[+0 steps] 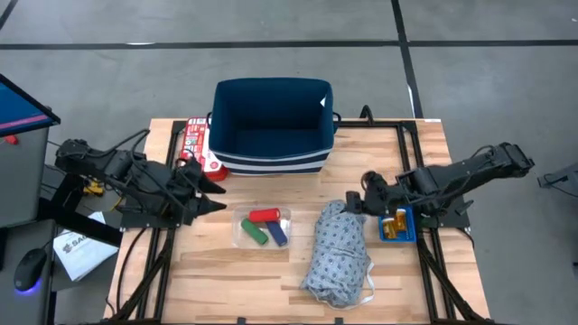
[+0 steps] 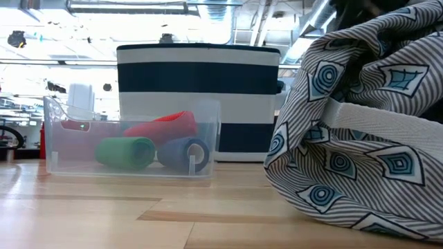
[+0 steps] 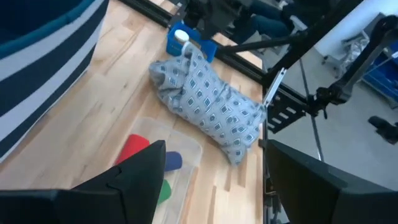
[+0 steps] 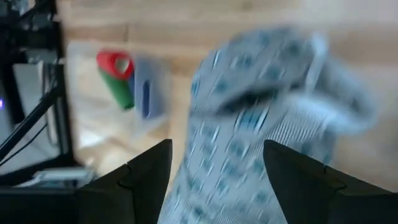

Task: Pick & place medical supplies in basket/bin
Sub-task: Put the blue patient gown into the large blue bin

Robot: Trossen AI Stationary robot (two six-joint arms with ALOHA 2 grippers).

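The grey dotted garment (image 1: 339,255) lies bunched on the table's right half and fills the right of the low view (image 2: 360,138). My right gripper (image 1: 354,203) is open at the garment's far end, and cloth shows between its fingers in the right wrist view (image 4: 217,155). Red, green and blue cylinders (image 1: 264,226) lie in a clear tray (image 2: 131,164). The navy striped basket (image 1: 271,126) stands at the far edge. Orange bottles sit in the small blue bin (image 1: 397,226). My left gripper (image 1: 219,191) hovers open left of the tray, touching nothing. My right gripper has its open fingers (image 4: 146,180) above the garment's far end (image 4: 249,99), coming slanting from the table's right. Whether they touch the cloth, I cannot tell. The garment lies on the table.
A red-and-white flat box (image 1: 194,140) lies left of the basket. Black rails (image 1: 411,171) run along the table's left and right sides. Bare wood (image 1: 235,271) shows at the near edge, in front of the tray.
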